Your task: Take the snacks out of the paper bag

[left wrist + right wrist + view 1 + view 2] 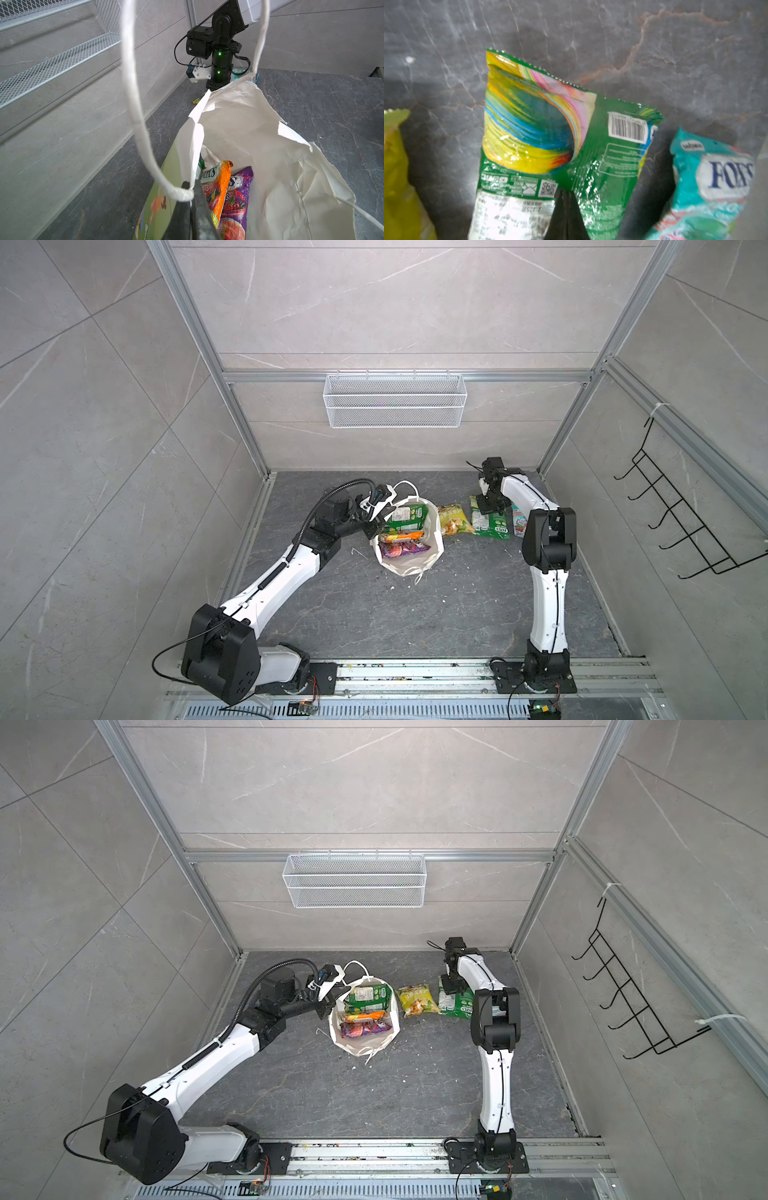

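Note:
The paper bag (415, 564) (374, 1042) stands open on the dark table, white inside, pale green outside. My left gripper (376, 526) (190, 187) is shut on its rim beside a cord handle (133, 83). Inside the bag lie a green packet (405, 518), an orange one (222, 182) and a purple one (239, 197). To its right on the table lie a yellow chip bag (455, 520), a green bag (492, 524) (550, 124) and a teal bag (712, 187). My right gripper (485, 508) (564, 192) is shut, its tips pinching the green bag between them.
A white wire mesh basket (395, 400) hangs on the back wall. A black hook rack (685, 522) hangs on the right wall. Aluminium frame posts stand at the back corners, and small white scraps (415, 580) lie near the bag.

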`<state>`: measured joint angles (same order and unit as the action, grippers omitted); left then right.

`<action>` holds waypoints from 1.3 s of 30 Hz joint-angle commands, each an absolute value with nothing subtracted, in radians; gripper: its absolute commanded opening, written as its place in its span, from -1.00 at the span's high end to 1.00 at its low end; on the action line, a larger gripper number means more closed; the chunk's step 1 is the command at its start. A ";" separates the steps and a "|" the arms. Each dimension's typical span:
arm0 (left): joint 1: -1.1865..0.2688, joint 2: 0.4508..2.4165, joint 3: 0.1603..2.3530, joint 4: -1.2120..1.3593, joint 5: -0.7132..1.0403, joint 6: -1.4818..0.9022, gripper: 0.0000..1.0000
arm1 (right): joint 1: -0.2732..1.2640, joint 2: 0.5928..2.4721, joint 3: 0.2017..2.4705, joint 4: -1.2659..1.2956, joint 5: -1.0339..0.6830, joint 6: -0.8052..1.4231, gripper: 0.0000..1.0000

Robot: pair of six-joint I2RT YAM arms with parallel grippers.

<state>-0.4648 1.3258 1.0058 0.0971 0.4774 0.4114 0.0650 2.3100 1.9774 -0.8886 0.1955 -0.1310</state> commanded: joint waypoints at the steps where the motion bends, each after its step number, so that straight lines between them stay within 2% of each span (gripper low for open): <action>1: -0.463 1.299 1.018 0.123 0.496 0.397 1.00 | 0.054 2.253 1.958 -0.930 0.219 -0.139 1.00; 5: -0.463 1.300 1.024 0.117 0.498 0.399 1.00 | 0.055 2.231 1.973 -0.945 0.188 -0.095 1.00; 6: -0.463 1.299 1.023 0.122 0.499 0.396 1.00 | 0.055 2.225 1.977 -0.950 0.185 -0.081 0.89; 10: -0.463 1.298 1.028 0.116 0.503 0.397 1.00 | 0.084 2.187 1.959 -0.926 0.161 0.007 0.22; 13: -0.463 1.300 1.026 0.122 0.502 0.398 1.00 | 0.129 2.225 2.002 -0.968 0.239 0.077 0.05; 15: -0.463 1.303 1.029 0.123 0.507 0.396 1.00 | 0.154 2.257 2.034 -0.999 0.287 0.121 -0.17; 18: -0.462 1.302 1.029 0.122 0.509 0.393 1.00 | 0.167 2.271 2.019 -0.978 0.342 0.182 -0.35; 26: -0.462 1.295 1.040 0.105 0.511 0.396 1.00 | 0.186 2.374 2.091 -1.027 0.374 0.204 -0.46; 39: -0.464 1.301 1.052 0.103 0.523 0.386 1.00 | 0.186 2.372 2.003 -0.973 0.431 0.117 -0.53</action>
